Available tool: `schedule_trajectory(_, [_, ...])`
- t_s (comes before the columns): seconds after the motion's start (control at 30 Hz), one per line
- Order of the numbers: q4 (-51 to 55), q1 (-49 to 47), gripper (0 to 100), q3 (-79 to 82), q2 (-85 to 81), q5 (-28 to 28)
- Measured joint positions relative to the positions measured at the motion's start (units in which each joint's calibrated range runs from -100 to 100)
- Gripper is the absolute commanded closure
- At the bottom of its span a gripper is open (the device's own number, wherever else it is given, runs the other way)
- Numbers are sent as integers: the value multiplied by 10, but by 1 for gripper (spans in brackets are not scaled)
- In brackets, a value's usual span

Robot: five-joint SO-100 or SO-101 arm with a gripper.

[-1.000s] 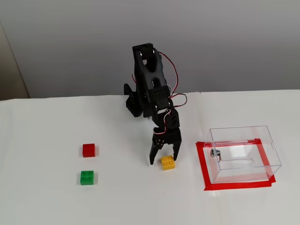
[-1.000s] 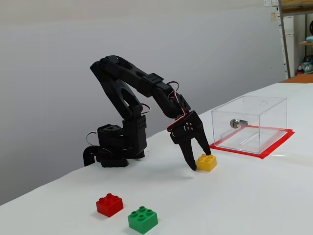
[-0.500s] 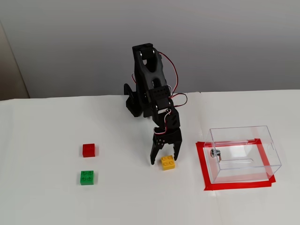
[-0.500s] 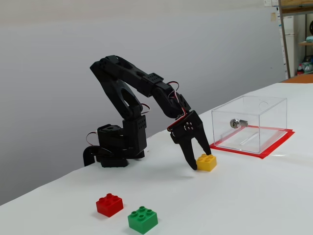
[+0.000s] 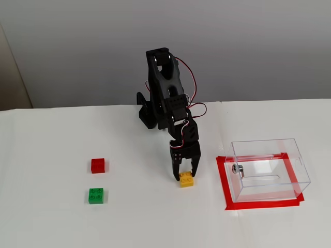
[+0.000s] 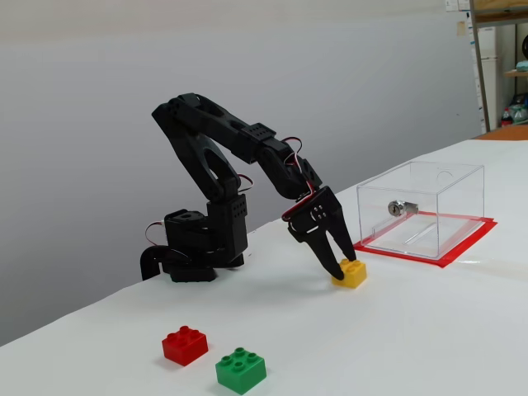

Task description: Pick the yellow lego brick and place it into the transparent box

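The yellow lego brick (image 5: pixel 186 180) (image 6: pixel 354 275) rests on the white table, left of the transparent box in both fixed views. My gripper (image 5: pixel 184 175) (image 6: pixel 343 267) points down over it, and its black fingers are drawn in against the brick's sides, shut on it. The brick still touches the table. The transparent box (image 5: pixel 292 151) (image 6: pixel 445 183) stands empty on a red tape rectangle, with a small metal knob (image 5: pixel 236 168) on the side facing the gripper. A short gap of bare table separates brick and box.
A red brick (image 5: pixel 98 165) (image 6: pixel 185 345) and a green brick (image 5: pixel 95 196) (image 6: pixel 241 370) lie apart on the table, well to the left of the gripper. The arm's base (image 5: pixel 147 113) (image 6: pixel 198 247) stands near the back edge by the grey wall.
The fingers, spread wide beside the yellow brick earlier, have drawn together onto it. The brick has shifted slightly. The arm, box and other bricks hold their places.
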Motion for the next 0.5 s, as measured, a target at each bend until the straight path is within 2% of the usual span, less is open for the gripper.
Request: schedule_trajectory(0.5, [13,-7,88,-12,-21,0])
